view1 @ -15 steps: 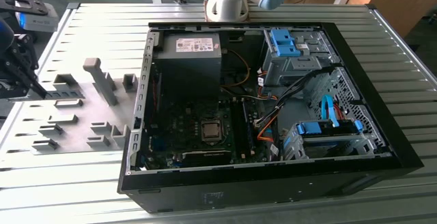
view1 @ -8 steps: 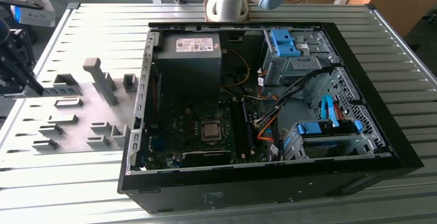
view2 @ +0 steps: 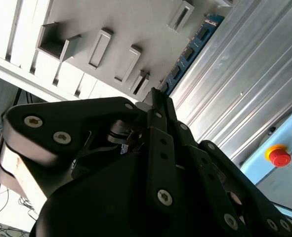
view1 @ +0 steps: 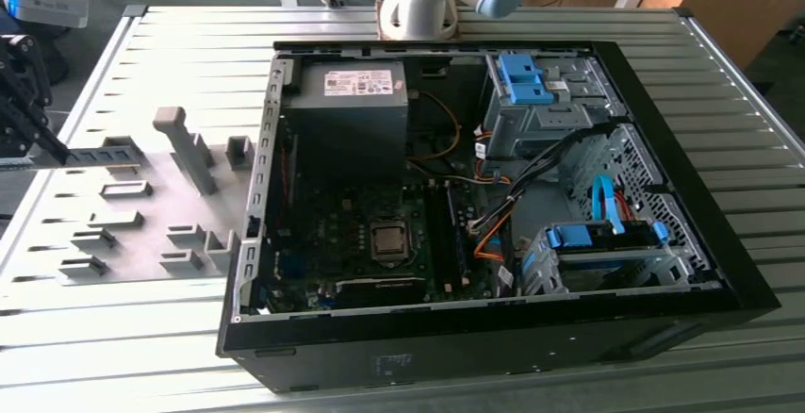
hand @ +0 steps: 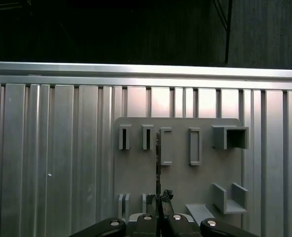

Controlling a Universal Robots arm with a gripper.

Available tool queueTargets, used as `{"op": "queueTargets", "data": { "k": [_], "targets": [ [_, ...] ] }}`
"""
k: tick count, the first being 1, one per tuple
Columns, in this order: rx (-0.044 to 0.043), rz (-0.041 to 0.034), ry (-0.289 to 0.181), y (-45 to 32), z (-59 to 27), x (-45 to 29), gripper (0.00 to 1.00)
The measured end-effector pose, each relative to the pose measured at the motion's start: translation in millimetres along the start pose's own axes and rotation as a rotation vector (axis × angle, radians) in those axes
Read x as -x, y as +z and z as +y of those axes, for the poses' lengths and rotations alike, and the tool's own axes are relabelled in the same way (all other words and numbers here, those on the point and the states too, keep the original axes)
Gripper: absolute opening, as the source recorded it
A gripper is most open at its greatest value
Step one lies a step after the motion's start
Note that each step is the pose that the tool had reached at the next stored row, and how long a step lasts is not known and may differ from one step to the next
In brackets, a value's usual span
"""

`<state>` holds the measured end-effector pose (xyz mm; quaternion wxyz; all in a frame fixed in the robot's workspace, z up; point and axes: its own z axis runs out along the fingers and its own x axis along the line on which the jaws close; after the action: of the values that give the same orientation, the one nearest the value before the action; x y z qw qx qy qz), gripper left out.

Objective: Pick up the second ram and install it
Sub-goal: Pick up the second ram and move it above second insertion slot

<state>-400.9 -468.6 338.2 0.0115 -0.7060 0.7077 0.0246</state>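
Within the claw (hand: 159, 198): second ram, a thin blue-green circuit-board stick with dark chips (view2: 187, 54), pinched near its middle.
Claw state: narrow, clamped flat on the stick's two faces.
Long axis: straight out on both sides of the claw tips, roughly level above the grey plastic fixture plate (view1: 139, 220); clear of the plate.
Beyond one end: open black computer case (view1: 704, 281) on the ribbed metal counter (view1: 188, 55), well apart from the claw.
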Motion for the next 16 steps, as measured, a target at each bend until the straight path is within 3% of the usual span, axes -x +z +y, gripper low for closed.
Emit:
{"op": "queueTargets", "data": {
  "k": [16],
  "targets": [
    [0.0000,0.0000,0.000,-21.0,0.4,1.1,0.14]
  ]
}}
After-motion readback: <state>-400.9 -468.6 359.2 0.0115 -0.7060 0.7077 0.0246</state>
